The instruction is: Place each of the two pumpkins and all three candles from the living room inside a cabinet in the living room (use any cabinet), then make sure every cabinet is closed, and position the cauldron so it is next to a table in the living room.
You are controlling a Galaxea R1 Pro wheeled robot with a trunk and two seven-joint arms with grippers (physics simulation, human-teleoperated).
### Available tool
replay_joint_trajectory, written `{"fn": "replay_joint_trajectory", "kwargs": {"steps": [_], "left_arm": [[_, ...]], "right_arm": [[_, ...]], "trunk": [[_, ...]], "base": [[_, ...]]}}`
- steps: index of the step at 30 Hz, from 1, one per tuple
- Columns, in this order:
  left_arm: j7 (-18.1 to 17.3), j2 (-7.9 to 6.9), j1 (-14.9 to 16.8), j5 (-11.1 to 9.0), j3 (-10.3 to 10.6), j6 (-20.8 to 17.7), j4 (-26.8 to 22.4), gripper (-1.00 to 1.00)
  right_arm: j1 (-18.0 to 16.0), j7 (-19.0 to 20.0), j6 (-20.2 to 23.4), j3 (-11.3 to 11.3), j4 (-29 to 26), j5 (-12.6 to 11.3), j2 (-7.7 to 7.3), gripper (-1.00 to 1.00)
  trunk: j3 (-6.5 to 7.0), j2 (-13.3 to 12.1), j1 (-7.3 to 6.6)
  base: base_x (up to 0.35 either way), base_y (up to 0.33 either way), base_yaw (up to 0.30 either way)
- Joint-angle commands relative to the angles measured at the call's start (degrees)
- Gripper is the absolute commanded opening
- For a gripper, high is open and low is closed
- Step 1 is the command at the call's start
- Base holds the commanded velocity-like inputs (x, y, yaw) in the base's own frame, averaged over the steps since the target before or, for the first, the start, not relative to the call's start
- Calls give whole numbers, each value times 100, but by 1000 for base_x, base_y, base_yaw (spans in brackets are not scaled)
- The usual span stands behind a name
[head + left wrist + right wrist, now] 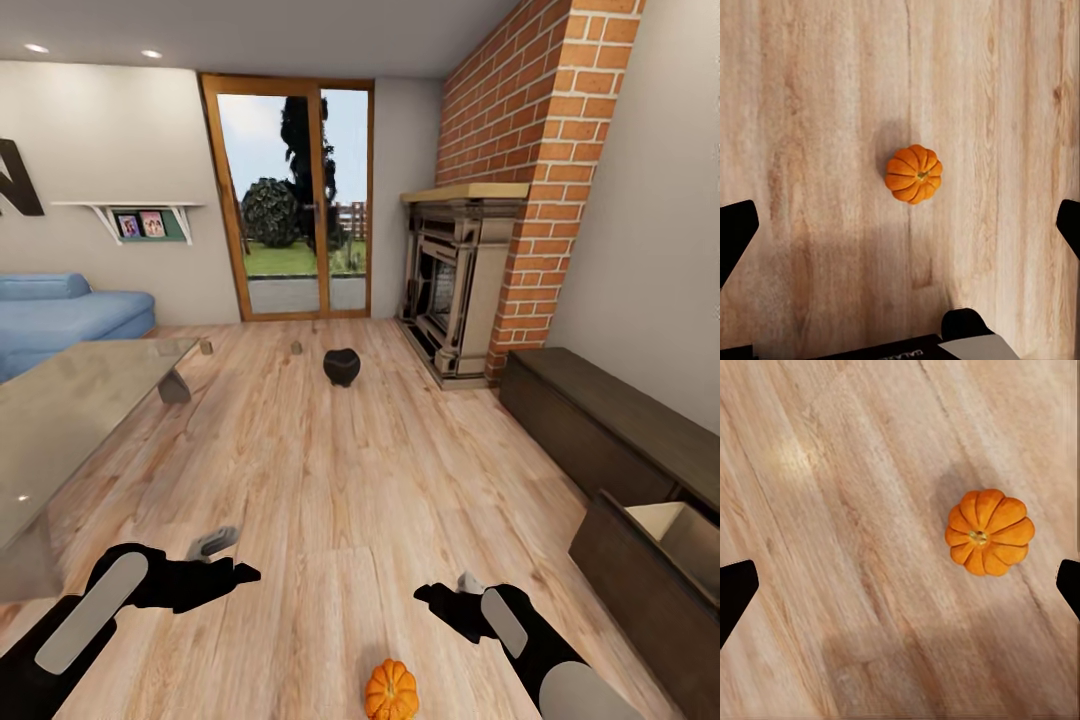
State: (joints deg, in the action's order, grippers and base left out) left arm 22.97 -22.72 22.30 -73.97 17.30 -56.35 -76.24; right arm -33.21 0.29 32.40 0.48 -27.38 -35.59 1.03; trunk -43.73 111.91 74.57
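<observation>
One orange pumpkin [391, 690] lies on the wood floor close in front of me, between my two arms. My left gripper [228, 560] hovers open to its left and my right gripper [447, 590] hovers open just above and right of it; neither touches it. A pumpkin [914, 174] lies on the floor between the spread fingers in the left wrist view, and a pumpkin [989, 532] likewise in the right wrist view. The black cauldron [341, 366] stands mid-floor far ahead. Two candles [207, 346] [296, 347] sit on the floor beyond it. The dark cabinet [600, 420] runs along the right wall, its near compartment [655, 520] open and showing a tan inside.
A glass-topped table [60, 420] fills the left side, with a blue sofa [60, 310] behind it. A fireplace [455, 280] with a brick chimney stands at the back right, beside glass doors [295, 200]. Bare floor stretches between me and the cauldron.
</observation>
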Motion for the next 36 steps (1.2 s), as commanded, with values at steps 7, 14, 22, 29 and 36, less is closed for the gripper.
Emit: {"fn": "replay_joint_trajectory", "kwargs": {"steps": [7,14,22,29,36], "left_arm": [[59,-3,2,-59,10,1,-5,100],[59,-4,2,-64,10,1,-5,100],[59,-4,2,-65,10,1,-5,100],[50,-7,2,-69,3,-1,-5,100],[29,-303,2,-843,-41,-13,-18,100]], "right_arm": [[-1,-3,21,5,-7,-1,1,100],[-2,-3,27,5,-9,-1,3,100],[-3,-13,23,5,-12,-1,3,100],[-1,-20,22,5,-6,-1,3,100],[-1,-41,64,-5,5,-65,-13,100]], "trunk": [[-132,285,151],[-257,566,305],[-401,887,481],[-527,1167,634],[-652,1448,788]], "base": [[-86,0,0],[-6,0,0],[0,0,0],[0,0,0],[0,0,0]]}}
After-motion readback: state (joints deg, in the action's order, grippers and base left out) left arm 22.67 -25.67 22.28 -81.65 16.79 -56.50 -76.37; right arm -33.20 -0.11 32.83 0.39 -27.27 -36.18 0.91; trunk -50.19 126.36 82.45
